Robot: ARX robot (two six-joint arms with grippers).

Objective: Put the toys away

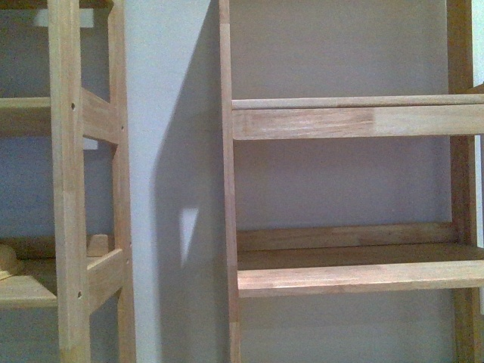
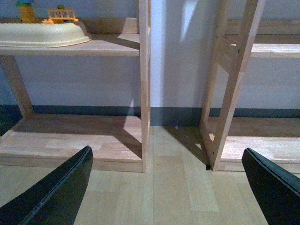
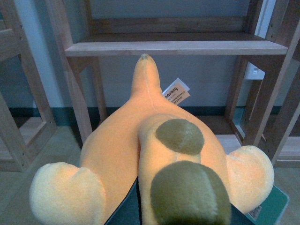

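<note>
We find the soft yellow-orange plush animal (image 3: 117,140) only in the right wrist view, very close to the camera and raised above the floor (image 3: 61,145). Its body narrows to a pointed tip aimed at the wooden shelf unit (image 3: 168,47) beyond it. A paler, rounded stubby limb sticks out on each side. We see two round olive-green patches on its central ridge, and a small white printed tag (image 3: 176,92) beside the tip.
</note>
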